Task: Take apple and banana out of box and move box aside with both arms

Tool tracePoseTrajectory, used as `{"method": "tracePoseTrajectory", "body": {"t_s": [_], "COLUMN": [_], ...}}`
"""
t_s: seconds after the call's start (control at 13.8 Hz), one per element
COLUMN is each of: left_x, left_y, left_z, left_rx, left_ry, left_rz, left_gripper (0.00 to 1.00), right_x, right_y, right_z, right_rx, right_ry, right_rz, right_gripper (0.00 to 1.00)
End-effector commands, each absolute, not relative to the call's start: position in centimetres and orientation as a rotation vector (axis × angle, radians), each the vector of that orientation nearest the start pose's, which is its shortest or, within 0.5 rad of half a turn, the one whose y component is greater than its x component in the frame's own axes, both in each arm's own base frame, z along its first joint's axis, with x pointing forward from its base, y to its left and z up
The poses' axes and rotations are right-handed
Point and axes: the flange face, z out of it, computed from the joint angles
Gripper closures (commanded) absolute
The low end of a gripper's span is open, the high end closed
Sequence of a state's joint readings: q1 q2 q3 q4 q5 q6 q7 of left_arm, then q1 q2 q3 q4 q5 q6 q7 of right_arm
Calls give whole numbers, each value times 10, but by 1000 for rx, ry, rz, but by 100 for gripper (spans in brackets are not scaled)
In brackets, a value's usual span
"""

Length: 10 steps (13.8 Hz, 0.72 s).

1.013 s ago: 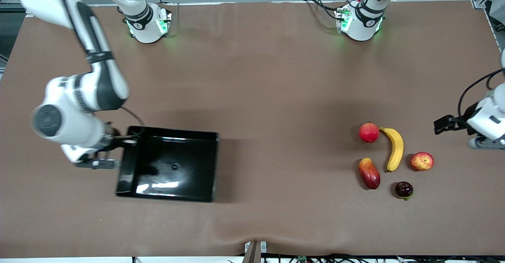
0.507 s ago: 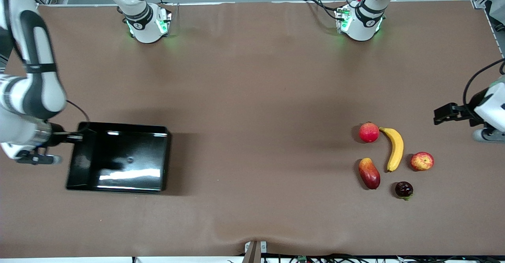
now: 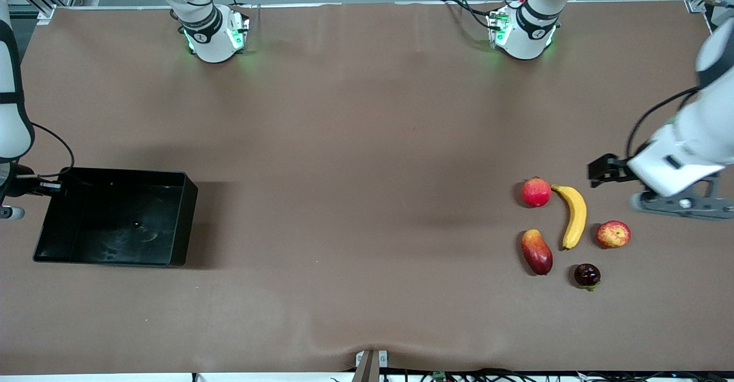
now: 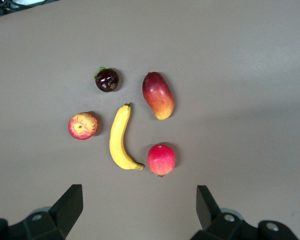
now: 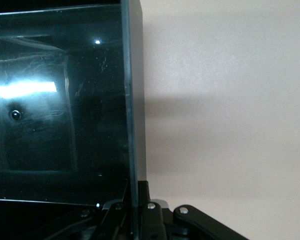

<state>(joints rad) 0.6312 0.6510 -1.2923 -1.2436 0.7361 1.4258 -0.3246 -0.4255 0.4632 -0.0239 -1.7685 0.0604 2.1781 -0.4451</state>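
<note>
The banana (image 3: 573,214) lies flat on the brown table (image 3: 367,141) toward the left arm's end, long axis running from 12 to 6 o'clock in the front view, stem end at 12, its smooth yellow curve bulging toward 3. At its 3 to 4 o'clock sits the small round apple (image 3: 613,234), red blotched with yellow. At 10 o'clock a plain red round fruit (image 3: 536,192) nearly touches the stem; at 7 o'clock lies an elongated red-yellow mango (image 3: 537,251), and at 5 o'clock a dark purple fruit (image 3: 587,275). The left gripper (image 4: 139,207) hangs over the table beside the group, fingers spread wide, grasping nothing. Well apart, at the right arm's end, rests the box (image 3: 114,217), glossy black plastic, rectangular, long axis 9 to 3 o'clock. The right gripper (image 5: 135,210) is clenched on its wall.
</note>
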Motion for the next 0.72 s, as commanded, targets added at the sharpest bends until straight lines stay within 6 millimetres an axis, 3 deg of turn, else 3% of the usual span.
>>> {"method": "tracePoseTrajectory", "body": {"t_s": [0.0, 0.29, 0.43, 0.58, 0.65], "left_x": [636, 627, 620, 610, 605], "left_y": [-139, -143, -126, -105, -99], "left_z": [581, 594, 606, 618, 622], "left_rx": [-2952, -2991, -3055, -3102, -3099], "left_ry": [219, 89, -13, -26, -19], "left_rz": [9, 30, 63, 77, 79], "left_gripper": [0, 0, 0, 0, 0], "right_x": [591, 588, 590, 594, 599], "right_y": [-287, -295, -294, -291, -288], "right_z": [270, 244, 242, 249, 262], "right_rx": [-3054, -3006, -3010, -3013, -3021], "right_ry": [50, 124, 121, 106, 90], "right_rz": [-5, -20, -24, -31, -59], "right_gripper": [100, 100, 0, 0, 0]}}
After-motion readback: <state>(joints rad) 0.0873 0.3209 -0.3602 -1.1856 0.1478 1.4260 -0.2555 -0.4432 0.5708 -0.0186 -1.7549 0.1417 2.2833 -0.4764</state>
